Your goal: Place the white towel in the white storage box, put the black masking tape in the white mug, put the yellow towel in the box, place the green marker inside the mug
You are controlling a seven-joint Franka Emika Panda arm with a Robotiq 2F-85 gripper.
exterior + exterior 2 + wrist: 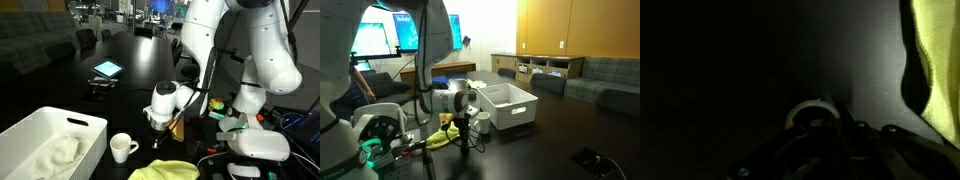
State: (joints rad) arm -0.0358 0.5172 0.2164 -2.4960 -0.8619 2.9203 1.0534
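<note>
The arm (205, 35) is made of glossy white, rounded links with dark seams at the joints, as both exterior views show. A black cable (207, 85) runs along it. The wrist (165, 98) is a bulbous white housing with a grey end cap. The gripper (157, 127) is black and blocky, and shows only as dark shapes in the wrist view. A green glow (365, 152) lights the white base housing (382, 125).

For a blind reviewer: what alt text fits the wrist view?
Very dark close-up: the end effector shows at the bottom edge, with a pale ring at its tip on a black table. The yellow towel runs down the right edge. Whether the ring is gripped cannot be told.
</note>
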